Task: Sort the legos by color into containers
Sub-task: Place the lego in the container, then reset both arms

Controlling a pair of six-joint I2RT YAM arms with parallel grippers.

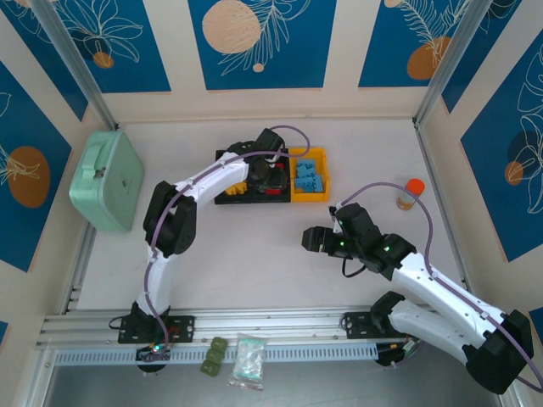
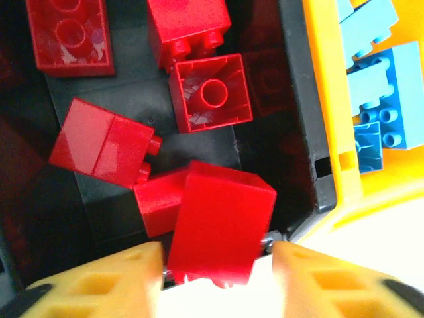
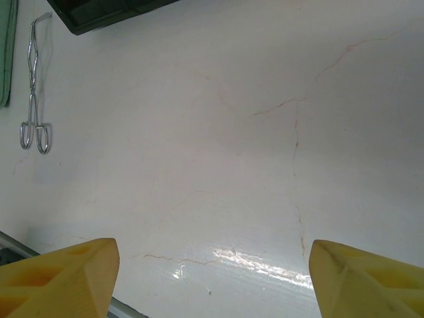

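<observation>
The containers stand in a row at the back of the table: a black bin (image 1: 231,194) with yellow-orange legos (image 1: 240,188), a middle black bin (image 2: 132,99) and a yellow-orange bin (image 1: 323,179) with blue legos (image 2: 374,99). My left gripper (image 1: 270,170) hangs over the middle bin, open. A tilted red lego (image 2: 218,225) sits between its fingers (image 2: 99,285) with a small gap on each side. Several other red legos (image 2: 211,93) lie on that bin's floor. My right gripper (image 1: 310,239) is open over bare table, nothing between its fingers (image 3: 66,278).
A mint green case (image 1: 108,178) lies at the left, an orange-capped bottle (image 1: 410,194) at the right. Olive green blocks (image 1: 214,356) and a clear bag (image 1: 248,362) sit past the near rail. Metal tongs (image 3: 33,86) lie on the table.
</observation>
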